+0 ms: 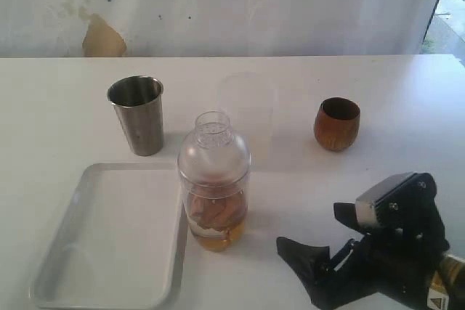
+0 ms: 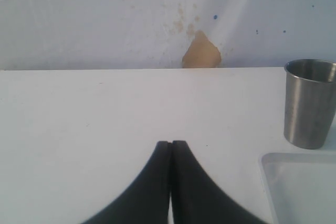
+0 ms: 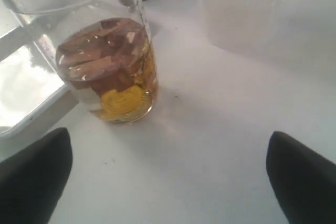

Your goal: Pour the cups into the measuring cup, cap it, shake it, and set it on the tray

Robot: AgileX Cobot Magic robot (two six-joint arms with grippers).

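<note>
While the measuring cup (image 1: 214,186) seemingly touches the tray (image 1: 116,234), right gripper (image 1: 311,226) gapes empty, left gripper (image 2: 170,144) closed.

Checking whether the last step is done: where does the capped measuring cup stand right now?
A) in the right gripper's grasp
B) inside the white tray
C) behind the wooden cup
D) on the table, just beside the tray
D: the measuring cup stands on the bare table just outside the rim of the tray, with the right gripper open and clear of it.
</note>
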